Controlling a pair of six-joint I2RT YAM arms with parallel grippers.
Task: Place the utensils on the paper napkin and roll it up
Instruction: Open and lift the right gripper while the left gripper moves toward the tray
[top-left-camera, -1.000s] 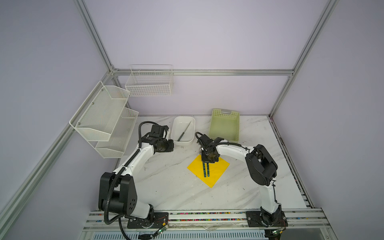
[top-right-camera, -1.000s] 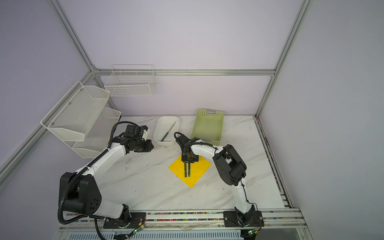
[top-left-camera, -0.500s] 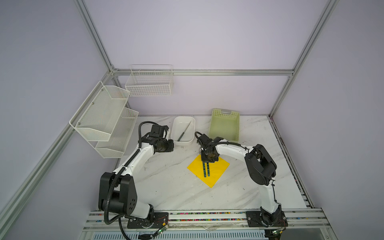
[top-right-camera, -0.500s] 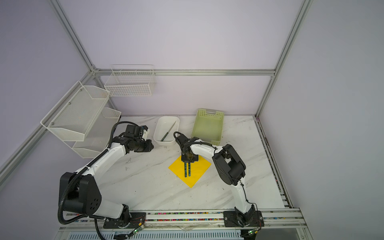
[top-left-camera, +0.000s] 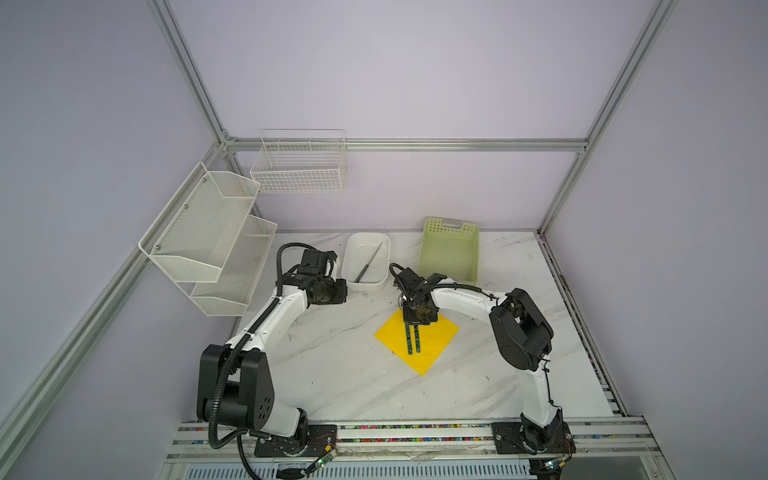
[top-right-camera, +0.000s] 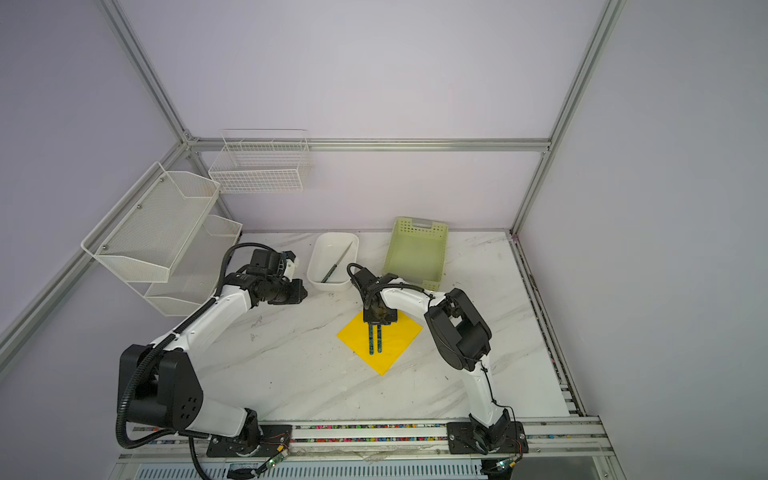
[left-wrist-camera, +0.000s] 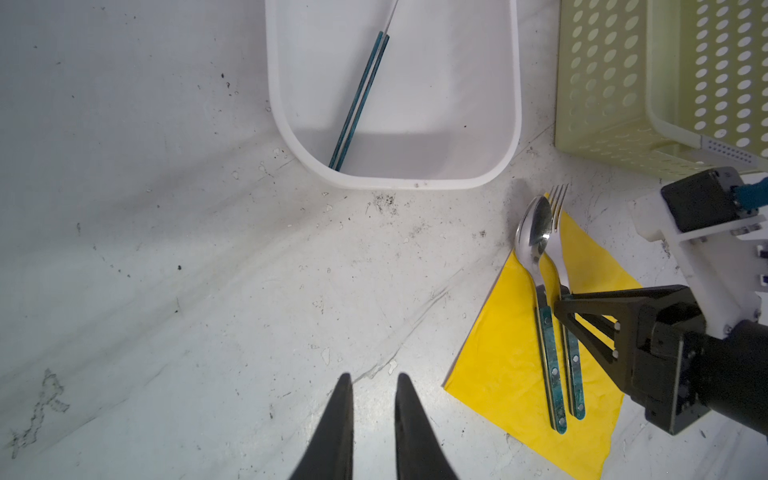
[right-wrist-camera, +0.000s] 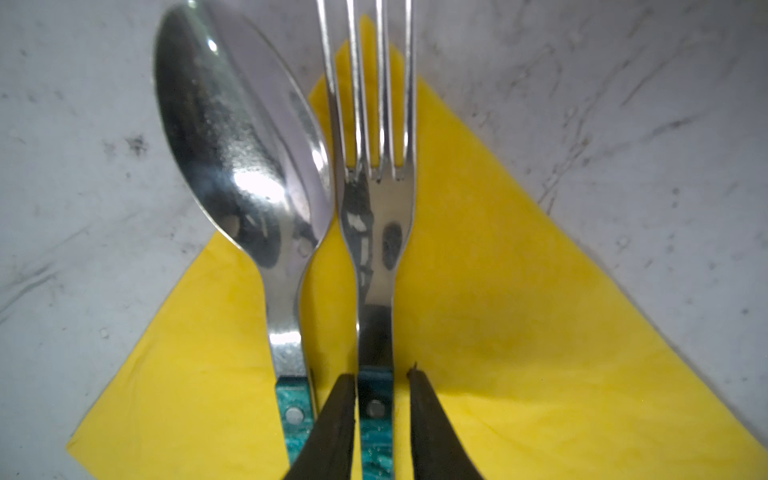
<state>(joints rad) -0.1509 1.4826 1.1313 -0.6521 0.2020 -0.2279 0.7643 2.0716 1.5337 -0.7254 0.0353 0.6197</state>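
Marble counter (top-left-camera: 332, 365) with a yellow paper napkin (top-left-camera: 436, 340) laid as a diamond, spoon (right-wrist-camera: 232, 158) and fork (right-wrist-camera: 376, 232) side by side on it.
Astride the fork's handle the right jaws stand slightly parted, not clamping; the left jaws hang a little apart, empty, near the white tub (left-wrist-camera: 515, 104) holding the knife (left-wrist-camera: 359, 99). Lifting away askew could drag the fork, knock the spoon or skew the thin napkin. The knife's blade is cut off at the frame edge; in both top views the wrist covers the fork's head.

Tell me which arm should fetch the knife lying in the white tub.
Left. The left gripper hangs empty near the white tub holding the knife; the right gripper straddles the fork on the napkin.
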